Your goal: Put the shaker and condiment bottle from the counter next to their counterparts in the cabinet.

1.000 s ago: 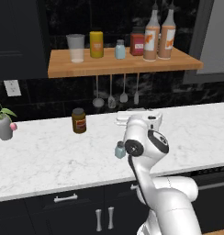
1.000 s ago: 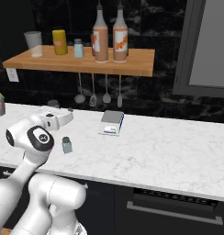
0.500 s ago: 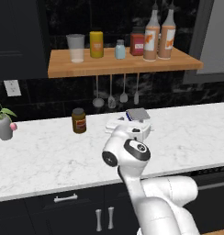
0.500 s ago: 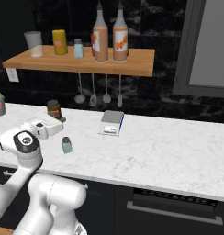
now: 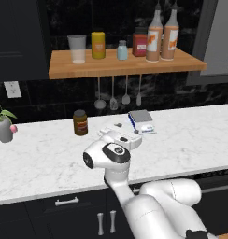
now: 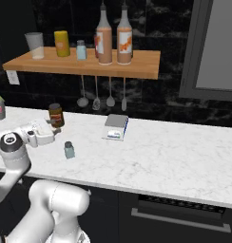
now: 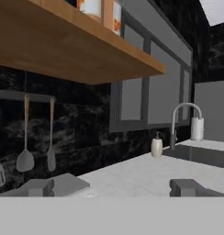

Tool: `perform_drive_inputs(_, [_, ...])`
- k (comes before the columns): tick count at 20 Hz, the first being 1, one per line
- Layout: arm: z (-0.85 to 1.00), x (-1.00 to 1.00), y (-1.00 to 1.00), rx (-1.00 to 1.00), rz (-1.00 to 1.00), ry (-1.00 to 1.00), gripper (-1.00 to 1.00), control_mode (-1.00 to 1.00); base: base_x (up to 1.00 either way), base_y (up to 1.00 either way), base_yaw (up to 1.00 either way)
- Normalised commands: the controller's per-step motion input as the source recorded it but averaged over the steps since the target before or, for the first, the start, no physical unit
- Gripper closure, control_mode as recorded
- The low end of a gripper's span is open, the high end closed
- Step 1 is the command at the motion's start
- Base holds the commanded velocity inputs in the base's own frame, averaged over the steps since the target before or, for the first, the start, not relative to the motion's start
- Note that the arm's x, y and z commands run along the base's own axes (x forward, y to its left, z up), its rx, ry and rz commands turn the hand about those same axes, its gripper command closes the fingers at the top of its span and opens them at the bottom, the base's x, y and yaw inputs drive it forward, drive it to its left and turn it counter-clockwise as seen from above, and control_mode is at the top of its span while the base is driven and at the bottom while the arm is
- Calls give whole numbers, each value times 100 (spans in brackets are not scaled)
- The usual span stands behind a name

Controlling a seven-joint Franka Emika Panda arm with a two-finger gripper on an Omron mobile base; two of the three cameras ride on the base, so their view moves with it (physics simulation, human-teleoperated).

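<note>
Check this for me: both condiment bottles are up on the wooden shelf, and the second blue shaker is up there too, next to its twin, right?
Not quite. The second shaker stands on the counter, as the right base view shows. One shaker is on the shelf, and both condiment bottles are up there.

**Layout as found**

On my bench [image 6: 175,161] the shaker [image 6: 69,150] stands before the jar [image 6: 55,115], with the box [image 6: 115,127] to its right. Above, the cabinet [image 6: 141,64] carries two bottles [image 6: 113,35] side by side, a second shaker [image 6: 81,50] to their left.
</note>
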Motion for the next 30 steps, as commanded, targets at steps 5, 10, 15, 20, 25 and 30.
perform_drive_inputs(5, [-43, 0, 19, 8, -27, 1, -100, -100, 0, 0, 0])
perform_drive_inputs(10, [-12, -11, 4, 17, -27, 5, -100, -100, 0, 0, 0])
perform_drive_inputs(15, [-22, -26, 0, 12, -14, 6, -100, -100, 0, 0, 0])
perform_drive_inputs(20, [-37, -34, -6, 7, -1, 0, -100, -100, 0, 0, 0])
perform_drive_inputs(25, [-4, -25, -11, 13, 0, 0, -100, -100, 0, 0, 0])
perform_drive_inputs(30, [-1, -2, -25, 10, 0, 0, -100, -100, 0, 0, 0])
